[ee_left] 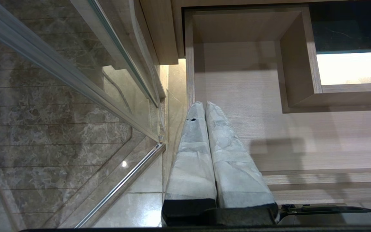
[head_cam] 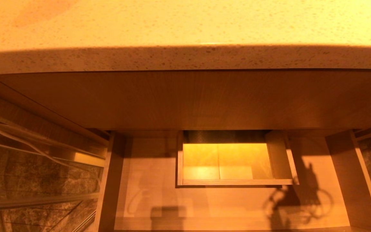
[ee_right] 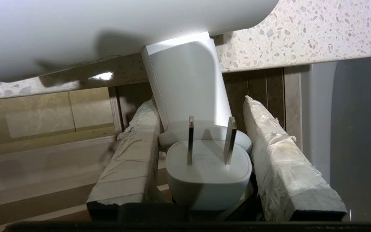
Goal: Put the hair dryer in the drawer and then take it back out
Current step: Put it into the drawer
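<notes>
The white hair dryer (ee_right: pixel 188 77) hangs in my right gripper (ee_right: pixel 200 103), which is shut on its handle, one taped finger on each side. The dryer's broad body fills the space beyond the fingers, and its two-pin plug (ee_right: pixel 208 170) lies between them, close to the wrist. It is held level with the speckled counter edge (ee_right: pixel 301 32). Below the counter the drawer (head_cam: pixel 237 206) stands pulled out, with a boxed cut-out (head_cam: pixel 233 182) in its floor and nothing in it. My left gripper (ee_left: pixel 201 104) is shut and empty, parked over the drawer's left edge (ee_left: pixel 190 80). Neither gripper shows in the head view.
The speckled countertop (head_cam: pixel 185 25) overhangs the drawer. A glass shower door with a metal rail (ee_left: pixel 76 80) stands to the left over marble floor tiles (head_cam: pixel 37 187). An arm's shadow (head_cam: pixel 298 199) falls on the drawer floor at the right.
</notes>
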`<state>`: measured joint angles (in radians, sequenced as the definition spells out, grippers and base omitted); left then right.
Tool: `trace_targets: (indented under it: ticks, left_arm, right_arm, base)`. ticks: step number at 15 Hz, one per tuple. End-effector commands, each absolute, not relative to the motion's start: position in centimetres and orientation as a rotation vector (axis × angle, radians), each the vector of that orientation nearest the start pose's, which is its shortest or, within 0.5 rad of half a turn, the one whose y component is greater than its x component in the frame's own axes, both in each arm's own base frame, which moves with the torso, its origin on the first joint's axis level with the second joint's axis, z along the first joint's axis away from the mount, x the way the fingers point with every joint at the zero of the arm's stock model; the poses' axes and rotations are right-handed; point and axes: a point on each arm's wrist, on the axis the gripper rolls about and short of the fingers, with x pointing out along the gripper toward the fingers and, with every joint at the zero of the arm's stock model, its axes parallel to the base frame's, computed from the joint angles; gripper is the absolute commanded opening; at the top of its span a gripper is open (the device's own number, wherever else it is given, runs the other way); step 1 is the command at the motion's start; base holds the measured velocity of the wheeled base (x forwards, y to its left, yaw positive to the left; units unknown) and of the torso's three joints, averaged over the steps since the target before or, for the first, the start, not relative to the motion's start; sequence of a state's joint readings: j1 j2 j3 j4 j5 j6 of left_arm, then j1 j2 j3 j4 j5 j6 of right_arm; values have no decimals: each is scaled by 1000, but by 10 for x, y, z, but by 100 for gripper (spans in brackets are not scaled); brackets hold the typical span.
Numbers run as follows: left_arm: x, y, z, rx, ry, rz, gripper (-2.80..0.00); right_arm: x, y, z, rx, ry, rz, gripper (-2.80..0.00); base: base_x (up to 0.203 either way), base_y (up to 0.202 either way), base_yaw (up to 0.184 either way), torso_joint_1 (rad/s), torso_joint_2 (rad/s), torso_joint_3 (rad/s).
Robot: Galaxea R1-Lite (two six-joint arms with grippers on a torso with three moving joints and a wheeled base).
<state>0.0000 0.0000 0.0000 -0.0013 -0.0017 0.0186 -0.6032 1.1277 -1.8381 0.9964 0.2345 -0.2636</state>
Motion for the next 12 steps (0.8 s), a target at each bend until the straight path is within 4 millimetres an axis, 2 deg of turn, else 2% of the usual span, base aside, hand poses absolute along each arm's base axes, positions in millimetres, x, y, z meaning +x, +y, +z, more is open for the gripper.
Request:
trace_targets:
  ticks: [1,4,12]
  left_arm:
    - [-23,0,75,19,0,-2,-280]
    - [-23,0,75,18,0,-2,-280]
    - [-23,0,75,18,0,-2,-280]
  right_arm:
    - [46,-25,413,-142,312,-326,-280]
    - [46,-25,414,-147,302,-327,-280]
    - [46,-25,414,-146,304,-327,-280]
  base:
    - [0,0,0,0,0,0]
    - [0,0,0,-248,91,-171]
    - [0,0,0,-433,70,-353]
